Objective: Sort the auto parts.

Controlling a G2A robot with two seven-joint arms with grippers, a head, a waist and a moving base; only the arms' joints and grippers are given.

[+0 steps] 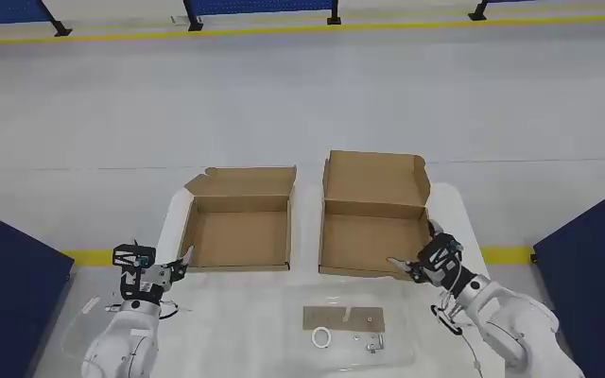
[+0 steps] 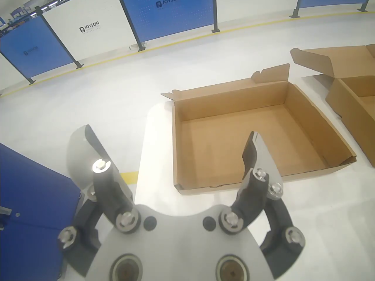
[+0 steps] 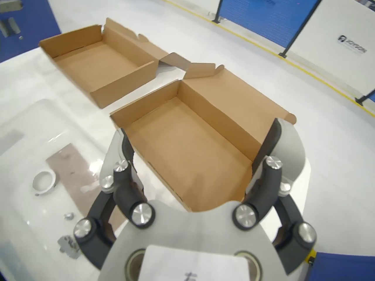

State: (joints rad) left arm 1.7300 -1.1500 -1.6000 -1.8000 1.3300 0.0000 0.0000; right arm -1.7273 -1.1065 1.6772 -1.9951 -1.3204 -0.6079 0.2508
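- Top view: ring [image 1: 321,336] and small metal parts [image 1: 373,344] lie just beside the brown pad [image 1: 343,318].
- Left box [image 1: 236,238] and right box [image 1: 369,244] stand open beyond the pad.
- Left gripper [image 2: 170,133], well left of the pad: jaws spread, empty.
- Right gripper [image 3: 198,127], right of the pad: jaws spread, empty.

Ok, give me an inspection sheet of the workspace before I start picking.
Surface: white table, glossy.
Job's things: left box and right box, both open, nothing seen inside; white ring and small metal parts on the table's near side.
Clutter: brown card beside the ring.
End effectors: left end effector open, before the left box; right end effector open, at the right box's near corner.
Cables: short dark cable at the right wrist, away from the parts.
Surroundings: blue and white partitions, yellow floor line.
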